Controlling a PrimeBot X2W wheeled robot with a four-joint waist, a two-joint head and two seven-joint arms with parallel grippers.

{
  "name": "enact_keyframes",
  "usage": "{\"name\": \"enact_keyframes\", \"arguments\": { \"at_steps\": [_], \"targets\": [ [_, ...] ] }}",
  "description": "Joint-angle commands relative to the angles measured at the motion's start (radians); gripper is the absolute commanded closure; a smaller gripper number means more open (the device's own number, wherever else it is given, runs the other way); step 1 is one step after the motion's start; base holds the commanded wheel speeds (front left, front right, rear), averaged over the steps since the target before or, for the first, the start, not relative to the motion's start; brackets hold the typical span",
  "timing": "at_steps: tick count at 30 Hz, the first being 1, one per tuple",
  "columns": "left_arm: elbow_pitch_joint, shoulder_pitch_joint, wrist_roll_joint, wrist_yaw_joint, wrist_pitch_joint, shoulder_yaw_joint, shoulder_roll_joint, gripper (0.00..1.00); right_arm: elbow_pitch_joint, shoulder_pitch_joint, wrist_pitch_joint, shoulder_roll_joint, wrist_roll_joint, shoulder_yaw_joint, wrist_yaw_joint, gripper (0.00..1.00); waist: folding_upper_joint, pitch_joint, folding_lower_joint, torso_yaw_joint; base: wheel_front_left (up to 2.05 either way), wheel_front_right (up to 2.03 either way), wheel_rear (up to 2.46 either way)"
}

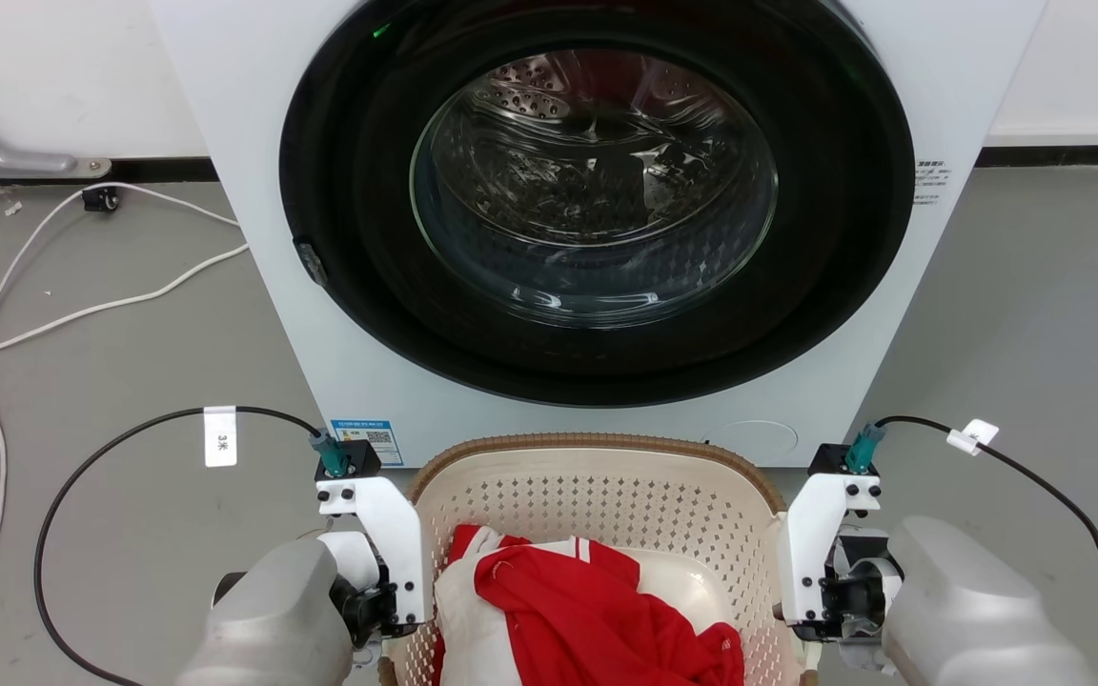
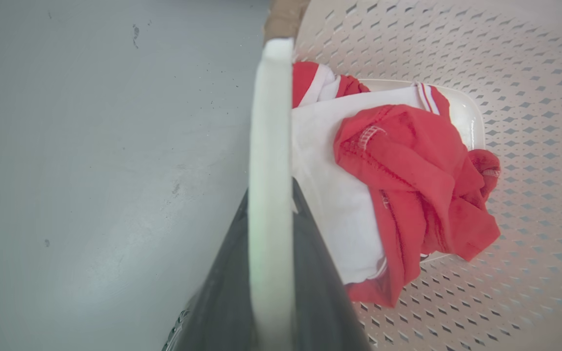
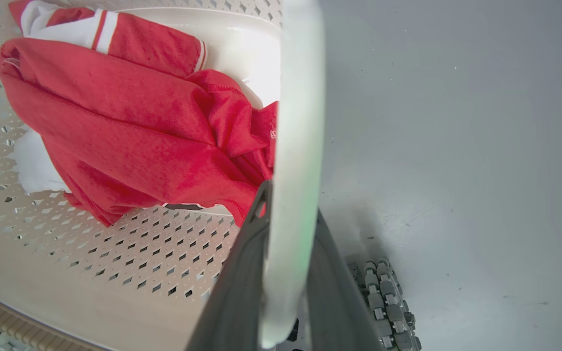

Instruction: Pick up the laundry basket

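Found the laundry basket (image 1: pixel 597 495) low in the head view, just in front of the washer (image 1: pixel 254 286), carrying a red and white garment (image 1: pixel 597 610). Found the left claw (image 2: pixel 271 190) clenched across the white left handle (image 2: pixel 267 112) and the right claw (image 3: pixel 291 202) clenched likewise across the right handle (image 3: pixel 298 97), a dark finger on either side of each. Judged the grasp made and the lift next. Could not tell whether resting on the floor (image 1: pixel 82 534) or just off it. Judged the next move to call for a level raise by both arms together, to keep the load from tipping. Took the washer and the basket's place before it from the head view. Took the clench on each handle from the wrist views, not to be judged from above.
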Motion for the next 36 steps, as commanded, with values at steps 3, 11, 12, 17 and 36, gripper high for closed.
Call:
{"name": "enact_keyframes", "arguments": {
  "at_steps": [3,11,12,17,36],
  "targets": [
    [-0.016,-0.018,-0.010,-0.015,-0.006,-0.002,-0.039,1.00,-0.019,-0.002,-0.003,0.041,0.000,-0.007,0.016,1.00,0.0000,0.000,0.0000,0.001,0.00,0.00,0.00],
    [-0.016,-0.019,-0.014,-0.015,-0.002,-0.008,-0.037,1.00,-0.019,-0.007,-0.005,0.041,0.002,-0.012,0.016,1.00,0.0000,-0.001,0.0000,-0.001,0.00,0.00,0.00],
    [-0.015,-0.019,-0.015,-0.015,-0.001,-0.008,-0.037,1.00,-0.019,-0.007,-0.005,0.041,0.002,-0.012,0.016,1.00,0.0000,-0.001,0.0000,-0.001,0.00,0.00,0.00],
    [-0.016,-0.019,-0.022,-0.015,-0.004,-0.013,-0.039,1.00,-0.019,-0.007,-0.005,0.041,-0.002,-0.014,0.016,1.00,0.0000,-0.002,0.0000,0.000,0.00,0.00,0.00],
    [-0.016,-0.018,-0.038,-0.015,-0.009,-0.025,-0.037,1.00,-0.019,-0.001,0.000,0.041,-0.022,-0.036,0.016,1.00,0.0000,0.002,0.0000,0.004,0.00,0.00,0.00]
  ]
}}
